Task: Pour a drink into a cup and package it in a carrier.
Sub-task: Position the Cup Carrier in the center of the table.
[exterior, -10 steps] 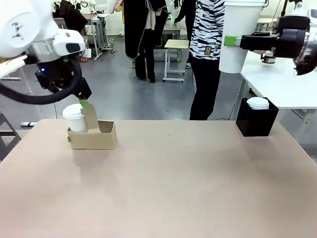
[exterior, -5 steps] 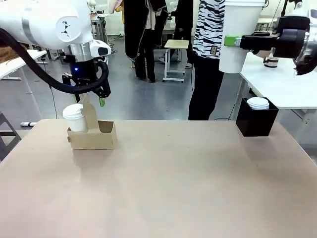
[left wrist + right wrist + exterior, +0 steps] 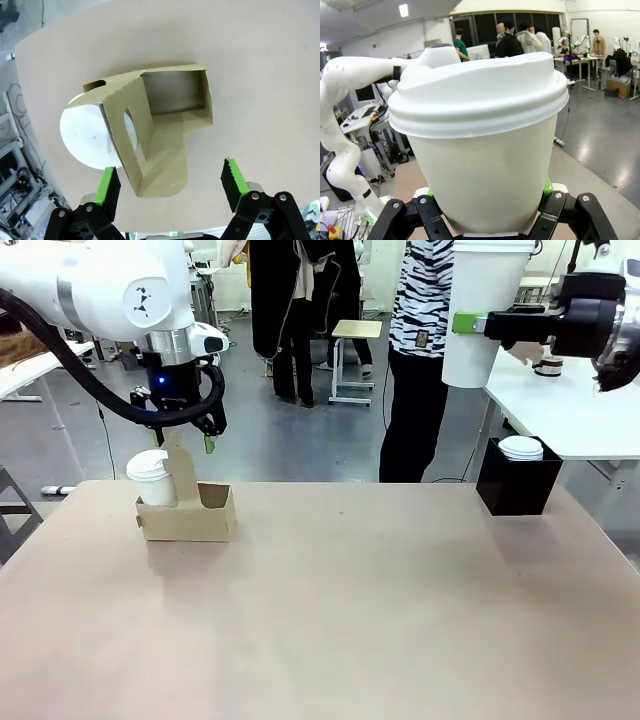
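Cup (image 3: 482,295), lidded, sits pinched in your right gripper (image 3: 487,197), upper right; carrier (image 3: 190,522), half empty, waits under your spread left gripper (image 3: 170,182).

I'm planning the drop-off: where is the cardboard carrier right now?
In the front view the cardboard carrier sits on the left of the table, directly below the open left gripper, with a small lidded cup in its left slot.

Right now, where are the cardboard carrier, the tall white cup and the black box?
cardboard carrier (image 3: 190,525), front view, its front wall.
tall white cup (image 3: 485,300), front view, its side wall.
black box (image 3: 515,498), front view, its front face.
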